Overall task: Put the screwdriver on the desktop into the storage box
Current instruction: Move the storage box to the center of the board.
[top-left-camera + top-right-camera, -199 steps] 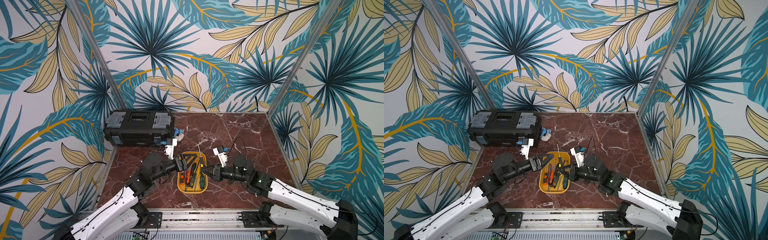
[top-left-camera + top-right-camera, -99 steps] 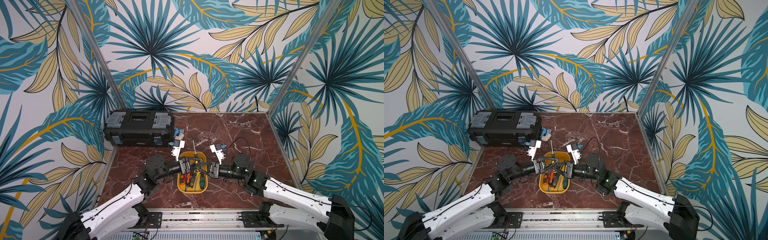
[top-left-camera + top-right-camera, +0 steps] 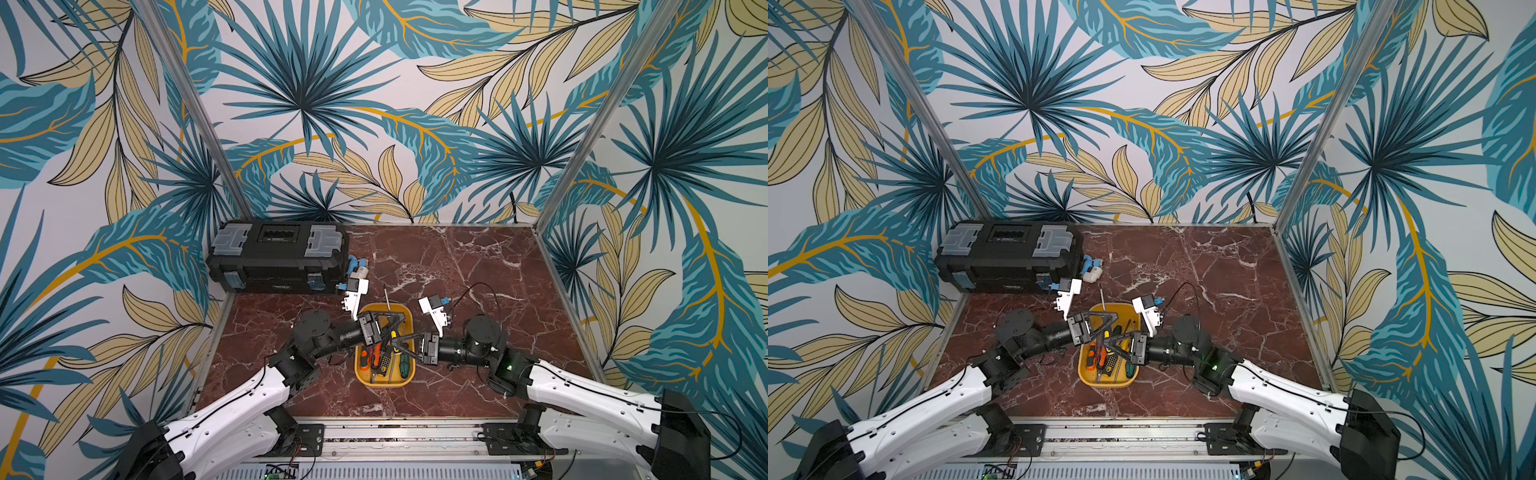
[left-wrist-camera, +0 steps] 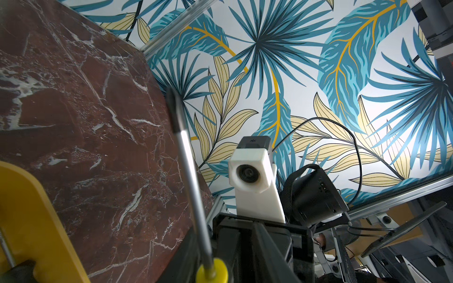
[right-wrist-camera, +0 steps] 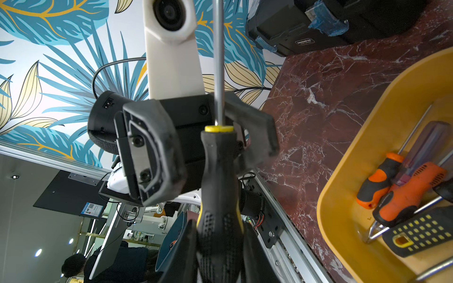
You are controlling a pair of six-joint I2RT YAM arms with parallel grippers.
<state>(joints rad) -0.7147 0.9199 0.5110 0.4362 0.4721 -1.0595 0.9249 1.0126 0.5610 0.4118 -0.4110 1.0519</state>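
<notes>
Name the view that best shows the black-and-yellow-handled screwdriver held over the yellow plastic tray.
The right wrist view: the black-and-yellow-handled screwdriver fills it, with handle and steel shaft sharp. The left wrist view shows only its shaft and yellow collar. Both top views show it small and partly hidden.

A black toolbox [image 3: 277, 257] with grey latches sits well off from the fingers [image 5: 149, 152], a small blue-and-white fitting [image 3: 358, 268] just beside its end nearer them, leafy wallpaper [image 3: 307, 83] all round.

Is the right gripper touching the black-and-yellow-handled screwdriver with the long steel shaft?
Touching. The right wrist view shows the right gripper clamped against both sides of the black-and-yellow-handled screwdriver at its handle.
</notes>
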